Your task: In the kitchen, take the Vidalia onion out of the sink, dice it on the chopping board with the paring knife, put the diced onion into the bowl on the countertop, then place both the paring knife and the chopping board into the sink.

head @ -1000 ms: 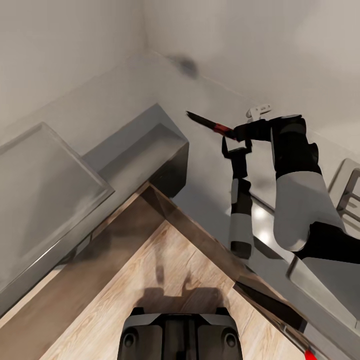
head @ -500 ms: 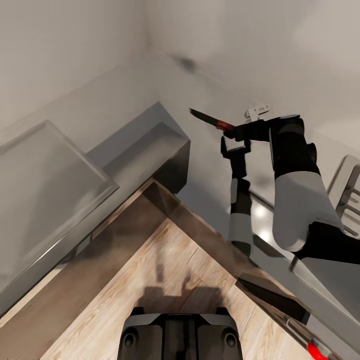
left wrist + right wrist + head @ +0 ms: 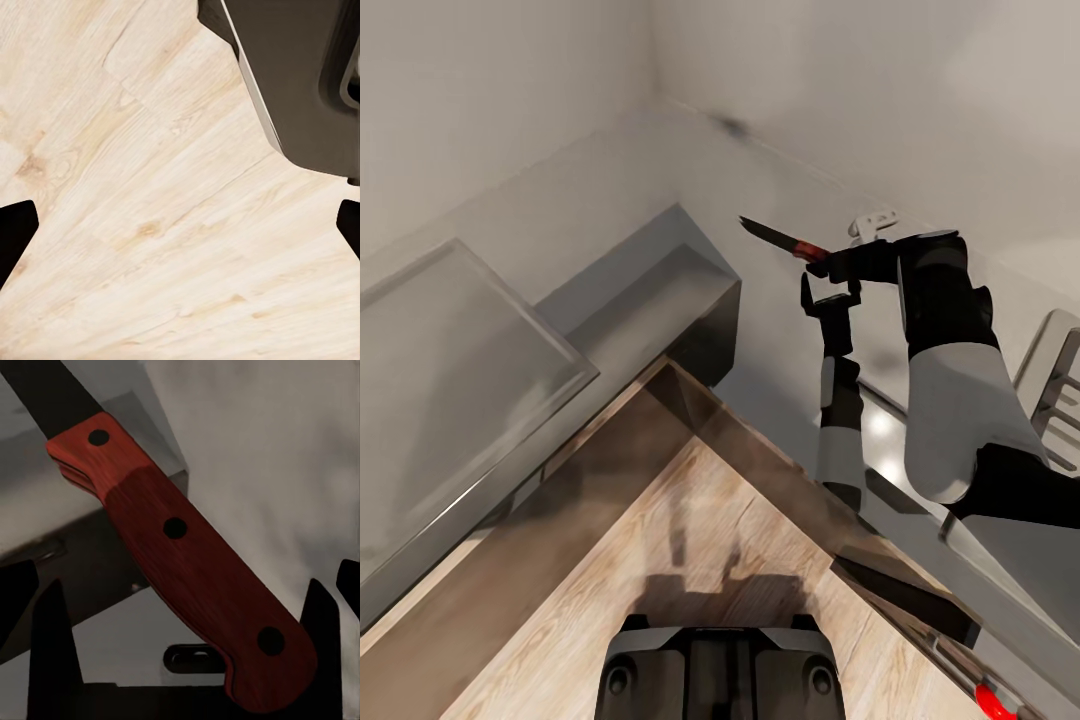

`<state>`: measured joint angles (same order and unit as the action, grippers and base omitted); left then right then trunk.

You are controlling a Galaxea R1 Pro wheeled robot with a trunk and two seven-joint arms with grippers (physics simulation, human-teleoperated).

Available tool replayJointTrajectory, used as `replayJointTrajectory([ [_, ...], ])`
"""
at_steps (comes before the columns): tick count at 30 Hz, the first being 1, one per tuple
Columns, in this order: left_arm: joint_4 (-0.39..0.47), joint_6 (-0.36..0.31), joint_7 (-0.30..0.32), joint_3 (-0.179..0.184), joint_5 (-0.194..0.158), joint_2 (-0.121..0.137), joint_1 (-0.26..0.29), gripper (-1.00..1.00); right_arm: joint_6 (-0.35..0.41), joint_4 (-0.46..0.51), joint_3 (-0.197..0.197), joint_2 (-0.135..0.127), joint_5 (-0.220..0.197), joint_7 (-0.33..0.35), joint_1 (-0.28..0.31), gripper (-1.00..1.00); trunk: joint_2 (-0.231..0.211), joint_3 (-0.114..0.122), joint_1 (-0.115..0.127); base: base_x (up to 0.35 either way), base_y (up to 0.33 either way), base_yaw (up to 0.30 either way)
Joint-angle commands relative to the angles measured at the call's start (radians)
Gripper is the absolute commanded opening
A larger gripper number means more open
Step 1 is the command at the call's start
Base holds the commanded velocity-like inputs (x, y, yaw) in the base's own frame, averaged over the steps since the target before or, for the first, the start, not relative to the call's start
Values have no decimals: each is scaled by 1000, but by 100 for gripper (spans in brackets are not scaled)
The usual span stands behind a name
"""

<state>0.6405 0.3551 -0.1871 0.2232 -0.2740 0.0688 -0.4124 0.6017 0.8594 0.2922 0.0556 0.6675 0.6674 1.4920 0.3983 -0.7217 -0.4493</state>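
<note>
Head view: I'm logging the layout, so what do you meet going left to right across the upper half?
Glossy countertop → paring knife → right gripper open around its red handle → right arm's white forearm.

Since a second ago the head view shifts slightly, so the bench (image 3: 660, 290) corner and the floor (image 3: 690, 520) sit a touch further right and higher. With that shift, the right end effector (image 3: 822, 266) with the paring knife (image 3: 785, 240) rises a little, and less of the red handle shows beyond it. In the last half second almost nothing moves.
</note>
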Motion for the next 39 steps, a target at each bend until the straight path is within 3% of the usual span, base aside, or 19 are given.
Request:
replayJointTrajectory([
  [1,1,2,-9,8,-7,2,0,100,1,1,5,1,10,10,1,100,2,-1,-1,0,0,0],
  [21,1,2,-9,8,-7,2,0,100,1,1,5,0,10,11,1,100,2,-23,-1,0,0,0],
  [39,1,2,-9,8,-7,3,0,100,-1,-19,4,3,11,9,1,100,2,-25,-1,12,-7,0],
])
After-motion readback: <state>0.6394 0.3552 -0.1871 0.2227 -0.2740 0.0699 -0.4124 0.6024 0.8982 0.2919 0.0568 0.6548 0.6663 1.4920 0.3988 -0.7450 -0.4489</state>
